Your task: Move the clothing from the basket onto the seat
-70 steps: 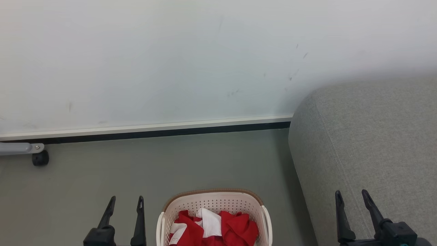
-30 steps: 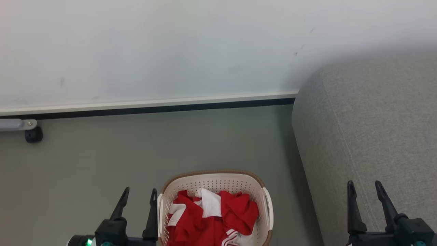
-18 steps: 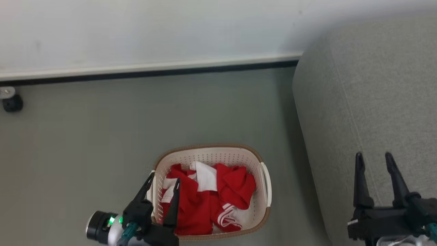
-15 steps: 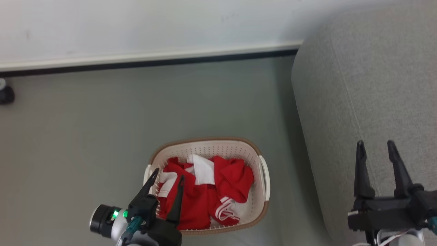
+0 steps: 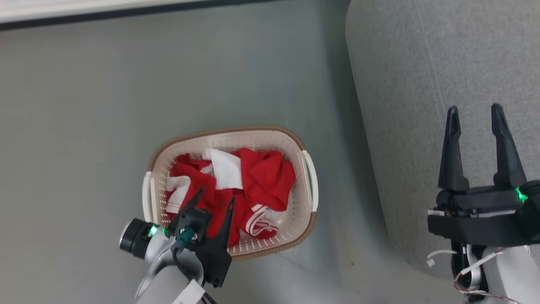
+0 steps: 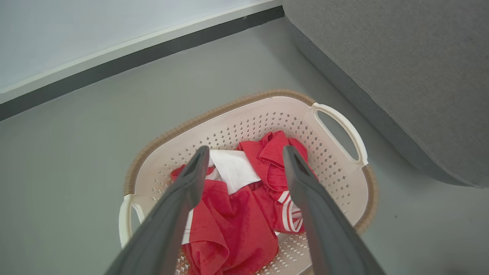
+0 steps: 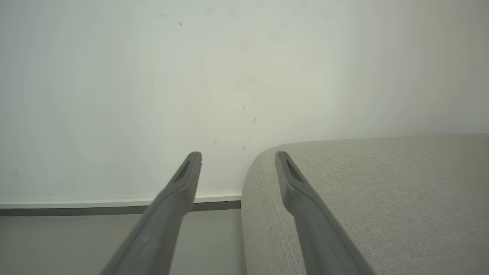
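Observation:
A cream perforated basket (image 5: 230, 137) (image 6: 336, 152) with a brown rim stands on the grey floor. Crumpled red clothing (image 5: 265, 177) (image 6: 233, 225) with white panels and striped trim lies inside it. My left gripper (image 5: 214, 197) (image 6: 244, 152) hangs open above the basket's near left part, its fingertips over the clothing and nothing between them. The grey seat (image 5: 422, 63) (image 6: 401, 65) (image 7: 363, 191) rises to the right of the basket. Over the seat's left edge my right gripper (image 5: 472, 110) (image 7: 238, 154) stands open and empty.
A white wall with a pale skirting board and dark strip (image 5: 84, 10) (image 6: 133, 49) (image 7: 95, 206) runs along the far side. Grey floor (image 5: 84, 105) spreads left of and beyond the basket. A narrow floor strip separates basket and seat.
The head camera has tilted down, so wall and skirting slid toward the top. My left gripper has come in over the basket's near left rim, above the clothing. Both grippers stay open.

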